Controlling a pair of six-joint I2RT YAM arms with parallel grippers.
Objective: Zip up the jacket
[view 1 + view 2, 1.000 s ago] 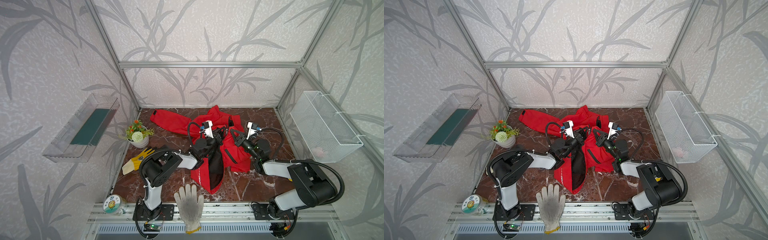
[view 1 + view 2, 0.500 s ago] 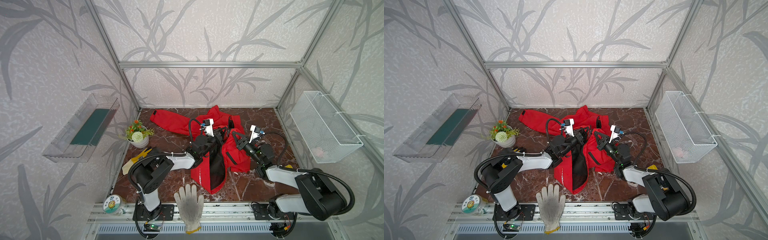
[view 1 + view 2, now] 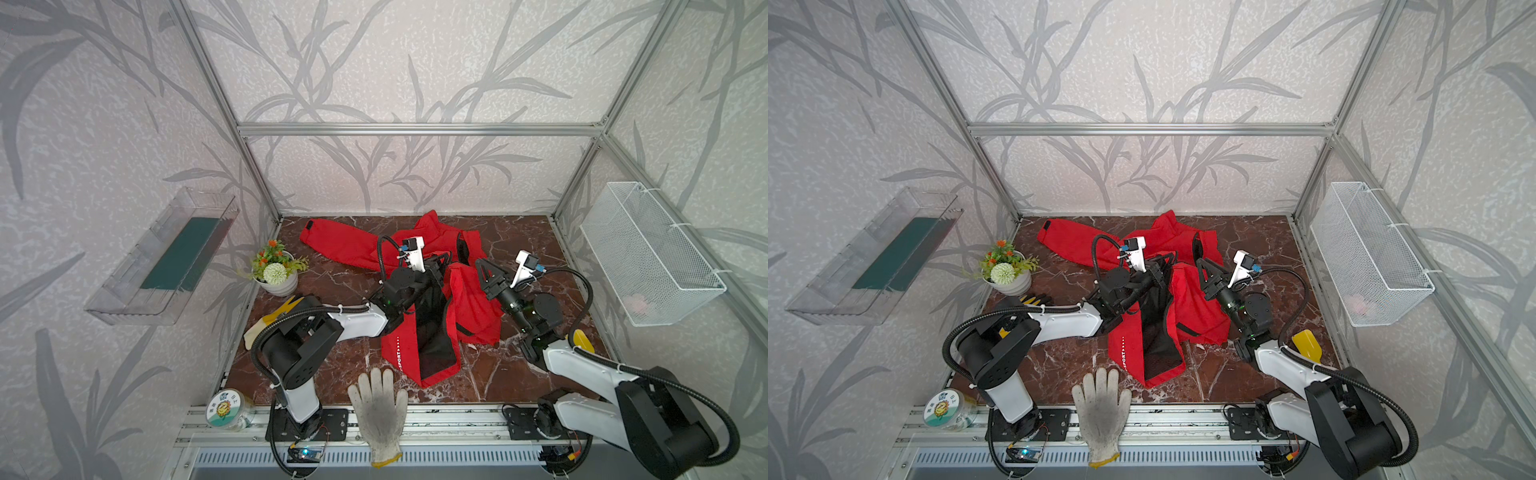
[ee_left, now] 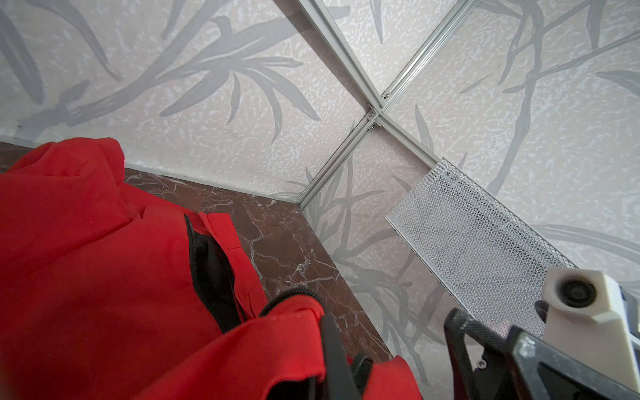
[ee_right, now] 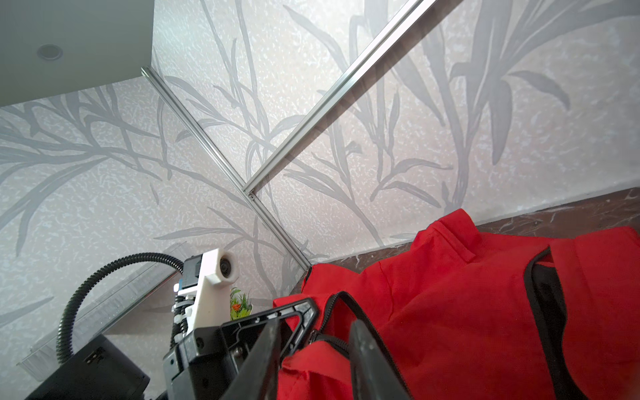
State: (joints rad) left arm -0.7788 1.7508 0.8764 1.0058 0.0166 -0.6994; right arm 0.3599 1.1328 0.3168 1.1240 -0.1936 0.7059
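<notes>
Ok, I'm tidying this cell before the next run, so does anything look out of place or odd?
Yes. The white glove lies half off the tabletop, its cuff over the front rail. A yellow glove is partly hidden under the left arm. The jacket is bunched up, its front open with black lining showing.

A potted plant (image 3: 275, 270) with orange and white flowers is set at the left edge of a dark marble tabletop (image 3: 332, 286), and a yellow glove (image 3: 286, 307) is laid just in front of it. A soiled white glove (image 3: 380, 409) is draped over the front rail, a labelled jar (image 3: 226, 409) to its left. A clear shelf (image 3: 124, 307) is fixed to the left wall; a white mesh basket (image 3: 648, 253) is hung on the right wall, with something pink inside.
</notes>
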